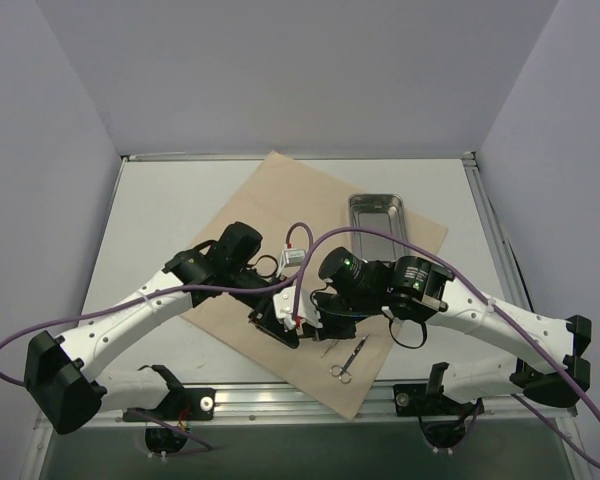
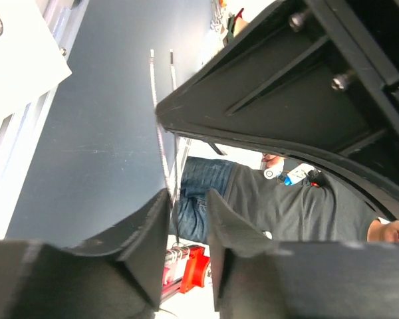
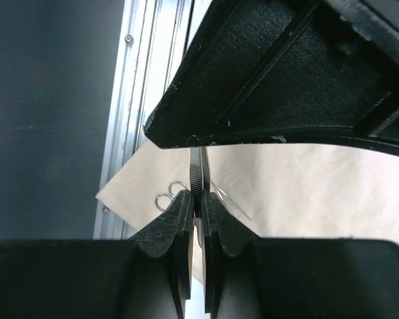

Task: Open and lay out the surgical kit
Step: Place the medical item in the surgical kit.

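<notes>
**Kit unwrapped, one tool not yet laid down**

The beige wrap sheet (image 1: 250, 200) lies spread flat on the table (image 1: 160, 200), so the opening looks done. At centre, the left gripper (image 2: 188, 196) has its jaws partly apart around the tweezers (image 2: 161, 126), not clamped. The right gripper (image 3: 196, 199), pinched tight, holds those tweezers above the sheet. The scissors (image 1: 345, 362) lie on the sheet's near corner. The steel tray (image 1: 379, 197) sits far right on the sheet and looks empty. Seemingly left: placing the tweezers.

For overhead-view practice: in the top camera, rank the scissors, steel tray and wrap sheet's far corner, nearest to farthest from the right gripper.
From the right gripper:
1. scissors, close by, nearside.
2. steel tray, farther back, rightward.
3. wrap sheet's far corner, rearmost.
</notes>
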You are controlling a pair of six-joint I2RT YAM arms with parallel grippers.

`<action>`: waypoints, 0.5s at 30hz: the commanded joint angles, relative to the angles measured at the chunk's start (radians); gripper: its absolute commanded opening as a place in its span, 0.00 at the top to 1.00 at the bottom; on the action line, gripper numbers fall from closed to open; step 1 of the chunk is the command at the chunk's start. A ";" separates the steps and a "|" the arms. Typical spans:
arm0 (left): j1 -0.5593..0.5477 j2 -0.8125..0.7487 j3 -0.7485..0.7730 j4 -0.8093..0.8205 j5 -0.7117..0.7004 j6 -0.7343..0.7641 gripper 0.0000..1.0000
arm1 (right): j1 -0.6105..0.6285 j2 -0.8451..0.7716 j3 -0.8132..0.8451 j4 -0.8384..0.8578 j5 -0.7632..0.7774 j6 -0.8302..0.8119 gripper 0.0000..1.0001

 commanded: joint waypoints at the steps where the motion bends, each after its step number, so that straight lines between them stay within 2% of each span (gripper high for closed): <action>1: -0.005 0.003 0.051 -0.012 -0.001 0.020 0.67 | 0.007 0.000 0.042 0.011 0.021 0.007 1.00; 5: -0.006 0.006 0.069 -0.029 -0.039 0.037 0.88 | 0.007 0.009 0.045 0.011 0.021 0.007 1.00; 6: -0.005 0.007 0.077 -0.062 -0.058 0.049 0.98 | 0.007 0.009 0.043 0.014 0.025 0.015 1.00; 7: -0.005 0.013 0.086 -0.082 -0.102 0.078 0.98 | 0.007 0.008 0.040 0.017 0.042 0.026 1.00; 8: -0.005 0.013 0.104 -0.104 -0.133 0.095 0.98 | 0.007 0.006 0.037 0.032 0.060 0.038 0.94; 9: -0.005 0.015 0.110 -0.131 -0.162 0.107 0.98 | 0.007 -0.006 0.025 0.045 0.080 0.056 0.79; 11: -0.005 0.001 0.120 -0.141 -0.259 0.130 0.98 | 0.005 -0.030 0.008 0.092 0.138 0.118 0.66; 12: -0.005 -0.008 0.117 -0.130 -0.295 0.133 0.98 | 0.002 -0.070 -0.001 0.117 0.166 0.148 0.53; 15: -0.005 -0.066 0.074 -0.060 -0.447 0.126 0.98 | -0.018 -0.156 -0.035 0.195 0.267 0.263 0.33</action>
